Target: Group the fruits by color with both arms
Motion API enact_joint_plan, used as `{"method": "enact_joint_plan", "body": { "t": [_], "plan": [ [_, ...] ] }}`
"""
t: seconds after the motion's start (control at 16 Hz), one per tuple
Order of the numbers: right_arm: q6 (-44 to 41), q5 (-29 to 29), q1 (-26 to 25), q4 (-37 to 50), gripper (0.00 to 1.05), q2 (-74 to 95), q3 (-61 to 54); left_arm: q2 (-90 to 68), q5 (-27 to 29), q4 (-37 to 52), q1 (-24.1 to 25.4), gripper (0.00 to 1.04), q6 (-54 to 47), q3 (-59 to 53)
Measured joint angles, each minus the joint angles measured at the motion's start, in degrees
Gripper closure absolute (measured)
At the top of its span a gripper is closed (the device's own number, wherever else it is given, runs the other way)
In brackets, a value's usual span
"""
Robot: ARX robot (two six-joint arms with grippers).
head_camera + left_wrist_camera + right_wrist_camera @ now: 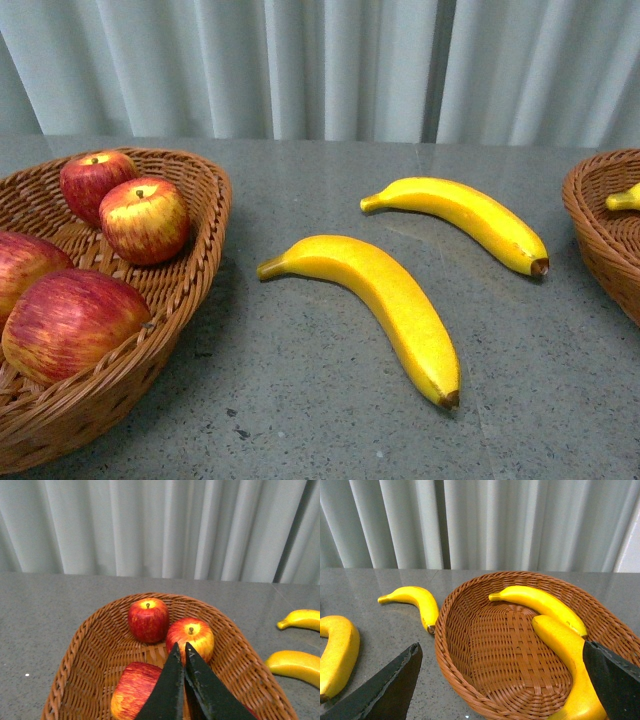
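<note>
Several red apples (145,220) lie in the left wicker basket (200,270). Two yellow bananas (385,295) (470,215) lie on the grey table between the baskets. Neither arm shows in the front view. In the left wrist view my left gripper (182,647) is shut and empty above the basket (75,650), just before a yellow-red apple (192,635). In the right wrist view my right gripper (500,655) is open wide and empty over the right basket (455,655), which holds two bananas (540,602) (565,650). One finger (610,675) is close by the nearer banana.
The right basket (595,240) stands at the front view's right edge with a banana tip (625,198) showing. A pale curtain (330,60) hangs behind the table. The table bananas also show in the right wrist view (417,600) and the left wrist view (295,662).
</note>
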State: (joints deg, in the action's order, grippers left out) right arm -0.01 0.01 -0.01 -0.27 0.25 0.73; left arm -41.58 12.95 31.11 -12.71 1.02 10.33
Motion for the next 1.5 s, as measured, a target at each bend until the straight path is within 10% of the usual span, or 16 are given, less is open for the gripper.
{"method": "enact_joint_plan", "body": {
  "t": [0.62,1.5],
  "plan": [
    [0.0,0.0,0.0,0.0,0.07,0.0,0.0,14.8,-12.5,-8.1,12.6,1.03,-0.2,-7.1],
    [0.0,0.0,0.0,0.0,0.07,0.0,0.0,33.7,-12.9,-24.1,12.6,1.03,-0.2,-9.4]
  ]
}}
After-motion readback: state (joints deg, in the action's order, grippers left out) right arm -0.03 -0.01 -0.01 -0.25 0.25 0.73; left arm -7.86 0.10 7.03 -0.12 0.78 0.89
